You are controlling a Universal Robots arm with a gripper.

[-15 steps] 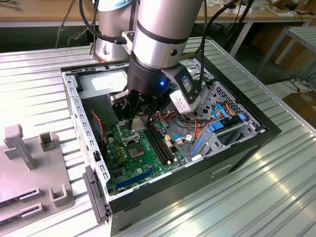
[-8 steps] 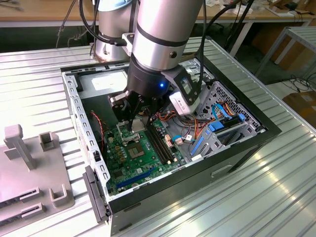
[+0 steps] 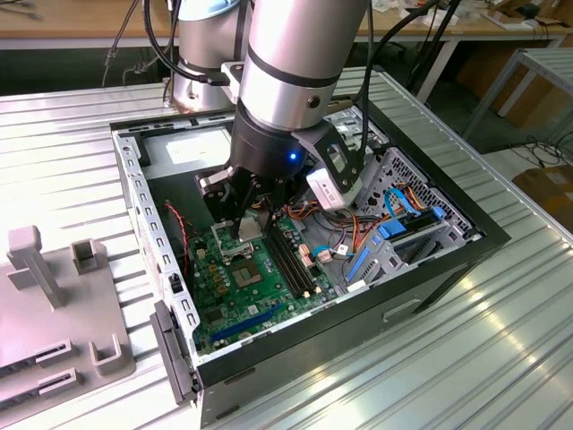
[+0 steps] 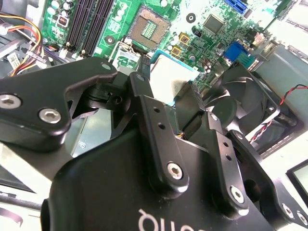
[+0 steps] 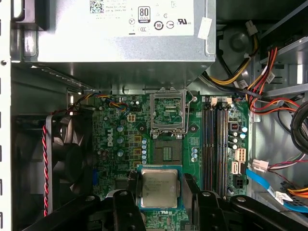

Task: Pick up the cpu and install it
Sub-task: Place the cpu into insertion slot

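Gripper [image 5: 160,193] pinching the cpu [image 5: 159,185] by its edges, above motherboard [image 5: 120,144], near open socket [image 5: 166,152]

My arm [image 3: 295,45]: silver-grey tube, black joint bands [image 3: 279,70], blue light [image 3: 293,159], black cables [image 3: 150,40]. My gripper [image 4: 168,94]: matte black links [image 4: 154,125], silver hex screws [image 4: 174,170].

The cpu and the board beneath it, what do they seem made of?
The cpu looks metal-topped: a dull silver-grey lid with a soft sheen. The board looks like green lacquered laminate, probably fibreglass, carrying small soldered parts.
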